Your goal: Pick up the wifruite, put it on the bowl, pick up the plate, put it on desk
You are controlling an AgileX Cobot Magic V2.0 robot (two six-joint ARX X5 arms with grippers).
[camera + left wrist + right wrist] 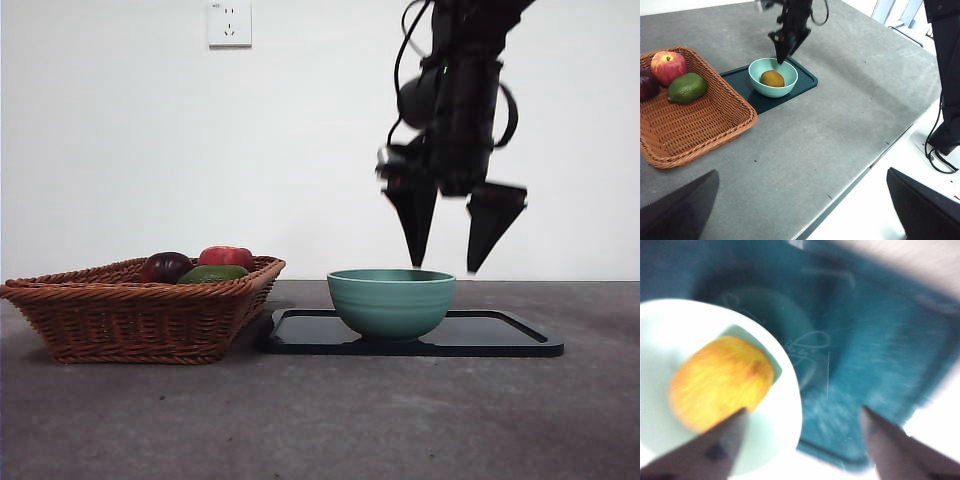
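Wicker basket (140, 310) sits nearest. Beyond it, the wifruite (772, 78) already lies in the bowl (391, 302), below the right gripper (452, 238), whose fingers hang wide and empty. The black tray (500, 335) already lies on the counter (320, 420); left gripper (800, 210) waits, spread.

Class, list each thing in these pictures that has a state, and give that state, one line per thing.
wifruite: lying in the bowl, released.
bowl: upright on the tray.
tray: flat on the desk.
basket: upright, holding three fruits.
right gripper: open, empty, above the bowl.
left gripper: open, empty, waiting.
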